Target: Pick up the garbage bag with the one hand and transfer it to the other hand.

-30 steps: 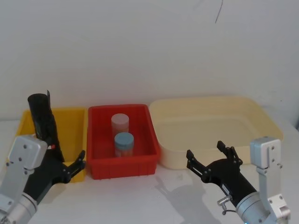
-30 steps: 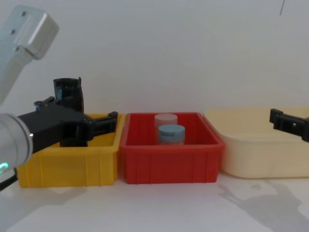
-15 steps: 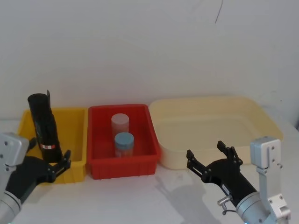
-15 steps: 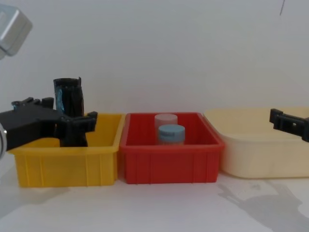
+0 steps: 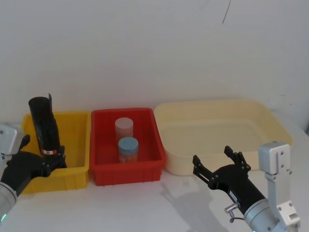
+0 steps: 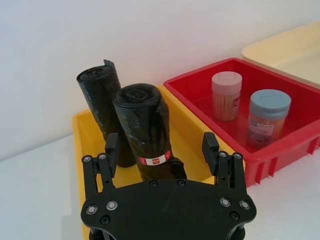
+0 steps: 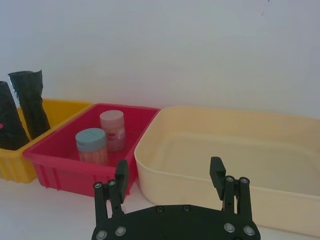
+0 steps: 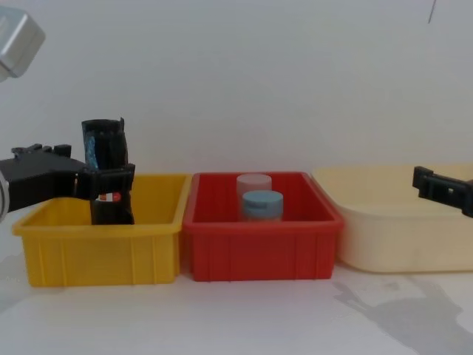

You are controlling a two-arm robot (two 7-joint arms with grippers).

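— What is going on at the far left?
— The left gripper (image 6: 160, 145) is reaching over the near rim of the yellow bin (image 8: 96, 255), its fingers (image 6: 111, 145) spread wide on either side of the bag (image 6: 145, 125) (not pinching it, from the gap the wrist view is showing).
— And the bag?
— It is standing nearly upright in that bin, leaning slightly, with the other roll (image 6: 97, 90) (flared rim) standing just behind it.
— Is any writing showing?
— A red-and-white label (image 6: 155, 160) is wrapping the bag low down, level with the fingers; its print is too small to read.
— Moving rightward?
— The red bin (image 8: 259, 255) is sitting just beside the yellow one, holding a pale-lidded jar (image 5: 123, 126) and, nearer, a blue-lidded jar (image 5: 128, 147). Both are wearing labels I cannot read.
— Then?
— A cream tub (image 5: 227, 108) is lying next to the red bin. The right gripper (image 7: 169, 167) is hanging over the table (image 5: 145, 208) before the tub, fingers parted, holding nothing.
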